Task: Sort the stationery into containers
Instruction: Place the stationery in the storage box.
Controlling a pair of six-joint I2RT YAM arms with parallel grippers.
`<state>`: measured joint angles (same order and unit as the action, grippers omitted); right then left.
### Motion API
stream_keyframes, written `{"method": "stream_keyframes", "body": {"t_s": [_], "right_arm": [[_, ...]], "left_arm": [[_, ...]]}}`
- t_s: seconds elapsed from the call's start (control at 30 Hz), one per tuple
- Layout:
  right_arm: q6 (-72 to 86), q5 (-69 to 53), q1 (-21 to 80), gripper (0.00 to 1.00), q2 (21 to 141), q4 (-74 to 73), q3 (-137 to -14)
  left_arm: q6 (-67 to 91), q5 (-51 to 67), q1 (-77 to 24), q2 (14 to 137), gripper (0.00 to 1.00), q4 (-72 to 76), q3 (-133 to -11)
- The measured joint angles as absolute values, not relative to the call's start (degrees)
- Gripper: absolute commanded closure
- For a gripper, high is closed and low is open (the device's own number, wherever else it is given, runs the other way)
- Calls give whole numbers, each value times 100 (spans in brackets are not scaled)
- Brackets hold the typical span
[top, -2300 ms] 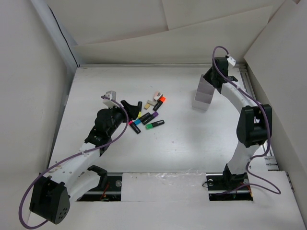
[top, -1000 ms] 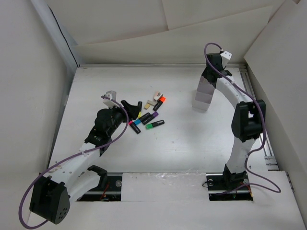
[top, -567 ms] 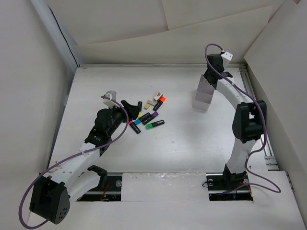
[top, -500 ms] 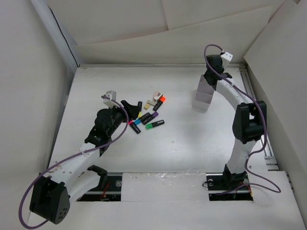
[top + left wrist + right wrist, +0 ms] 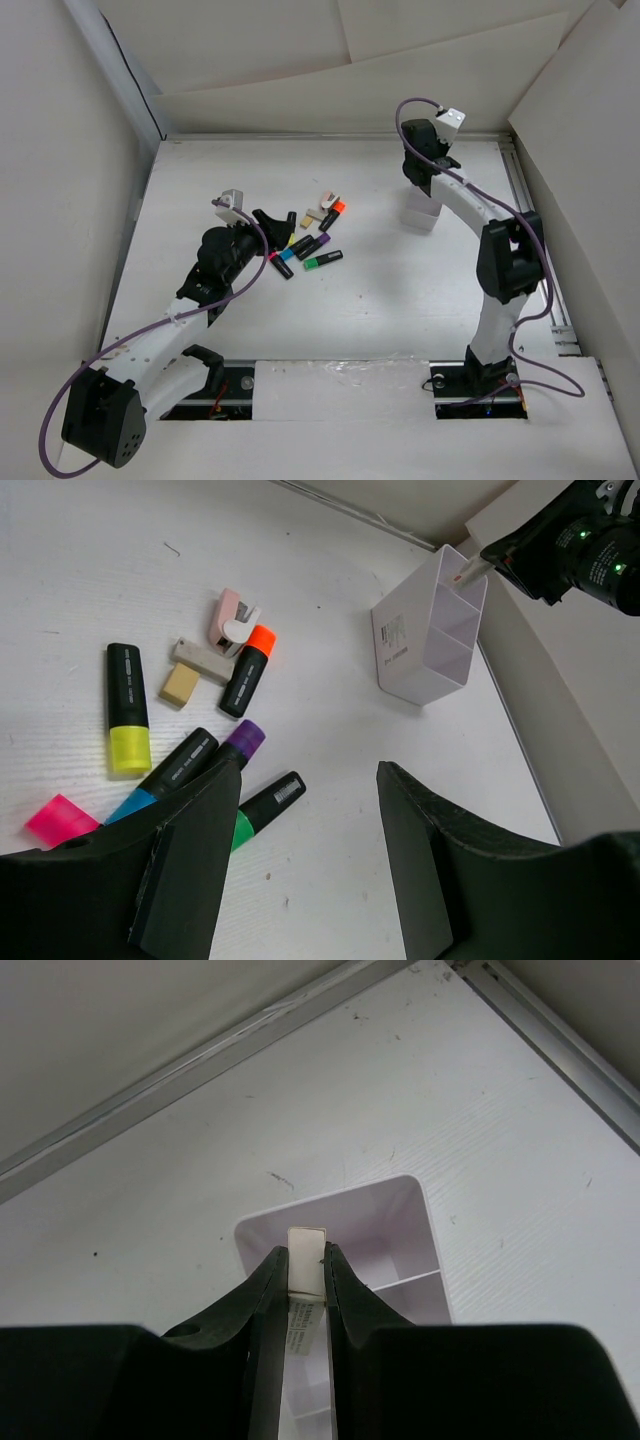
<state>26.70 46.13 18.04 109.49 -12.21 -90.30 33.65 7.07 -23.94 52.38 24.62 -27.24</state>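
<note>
**Surroundings.** White table (image 5: 380,290), enclosed by pale board walls; a metal rail (image 5: 520,1005) runs along its far edge. In the top view the right arm (image 5: 470,205) is laid across the organiser, and only the near part of the organiser is left showing.

**Container.** White, lilac-tinted organiser (image 5: 425,655), upright at the far right of the table, well apart from the loose items. It is divided into square compartments in a row, and a printed label is fixed to one side wall.

**Stationery, loose.** Grouped left of centre and lying flat:
- yellow-ended marker (image 5: 128,723)
- orange-ended marker (image 5: 248,670)
- purple-ended marker (image 5: 232,748)
- blue-ended marker (image 5: 160,782)
- green-ended marker (image 5: 265,805)
- pink end (image 5: 58,818), its body hidden by the left finger
- beige eraser block (image 5: 180,685), touching a grey-beige bar (image 5: 205,662)
- small pink-and-white piece (image 5: 232,622), just beyond the orange-ended marker

All marker bodies are black.

**Stationery, held.** Flat white eraser-like piece (image 5: 305,1242) with printed text on its face. It is pinched upright over the organiser's end compartment. Whether its lower end has entered the compartment cannot be told.

**Left gripper** (image 5: 310,778). Jaws are spread wide. It is poised over the near edge of the marker group, with the green-ended marker seen between the fingers.

**Right gripper** (image 5: 304,1256). It is clamped on the white eraser-like piece and pointed down at the organiser.
</note>
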Motion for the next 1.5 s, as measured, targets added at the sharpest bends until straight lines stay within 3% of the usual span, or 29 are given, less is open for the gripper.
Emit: {"method": "stream_keyframes", "body": {"t_s": [0.37,0.53,1.1,1.17,1.2,1.3,1.5], "right_arm": [[2633,5205,1837,97,11124,-1179,-9091],[2633,5280,1835,87,11183,-1151,-9131],[2687,5599,1905,85,11469,-1011,-9317],[2700,5655,1925,80,11491,-1000,-9336],[2700,5669,1938,68,11491,-1002,-9336],[2762,5704,1984,48,11491,-1002,-9334],[2805,5706,2119,44,11491,-996,-9327]], "left_arm": [[3365,709,-2394,5238,46,2462,-2724],[3365,709,-2394,5238,46,2462,-2724],[3365,705,-2394,5238,46,2460,-2724],[3365,705,-2394,5238,46,2462,-2724],[3365,705,-2394,5238,46,2460,-2724],[3365,705,-2394,5238,46,2460,-2724],[3365,705,-2394,5238,46,2458,-2724]]}}
